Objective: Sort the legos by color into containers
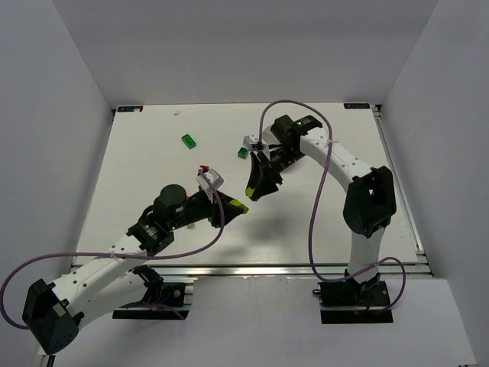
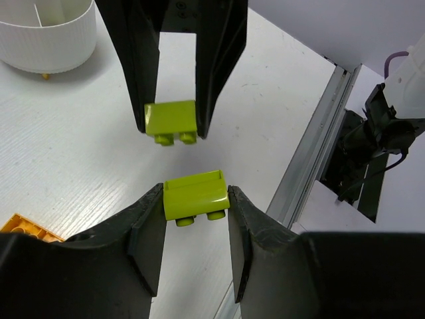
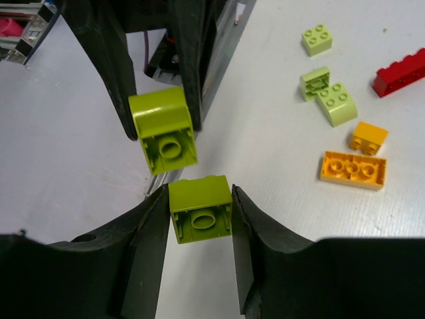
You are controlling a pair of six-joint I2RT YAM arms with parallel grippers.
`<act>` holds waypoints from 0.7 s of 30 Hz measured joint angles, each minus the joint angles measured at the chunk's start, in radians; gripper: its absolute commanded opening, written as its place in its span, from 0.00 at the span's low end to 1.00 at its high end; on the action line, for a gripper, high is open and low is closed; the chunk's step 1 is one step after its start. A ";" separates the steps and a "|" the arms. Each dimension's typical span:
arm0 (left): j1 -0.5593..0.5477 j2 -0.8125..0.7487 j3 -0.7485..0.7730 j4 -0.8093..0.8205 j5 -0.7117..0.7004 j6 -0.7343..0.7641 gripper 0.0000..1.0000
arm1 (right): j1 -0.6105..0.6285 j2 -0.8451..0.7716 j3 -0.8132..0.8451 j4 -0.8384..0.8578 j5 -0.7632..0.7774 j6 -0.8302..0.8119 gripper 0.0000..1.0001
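Note:
My left gripper [image 2: 196, 199] is shut on a lime brick [image 2: 195, 194], studs pointing down. My right gripper [image 3: 199, 203] is shut on a second lime brick [image 3: 198, 207], hollow underside facing the camera. The two grippers face each other tip to tip above the table, left gripper [image 1: 237, 205] and right gripper [image 1: 254, 191], with the bricks a small gap apart. The white dish [image 2: 46, 33] stands at the top left of the left wrist view. Loose on the table lie pale green bricks [image 3: 317, 38], a red brick [image 3: 398, 72] and orange bricks [image 3: 352, 169].
Two dark green bricks [image 1: 189, 141] [image 1: 243, 152] lie toward the far middle of the table. An orange brick [image 2: 20, 227] lies near my left gripper. The metal rail of the table's near edge [image 2: 312, 153] runs well clear of both grippers.

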 measured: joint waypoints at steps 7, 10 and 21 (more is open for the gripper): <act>0.000 -0.016 0.000 -0.023 -0.020 0.006 0.00 | -0.021 0.005 0.018 0.024 0.038 0.051 0.00; 0.000 -0.024 0.000 -0.033 -0.069 -0.003 0.00 | -0.027 -0.016 -0.023 0.208 0.123 0.220 0.00; 0.000 0.082 0.047 -0.025 -0.255 -0.214 0.00 | -0.097 -0.348 -0.557 1.132 0.797 0.904 0.00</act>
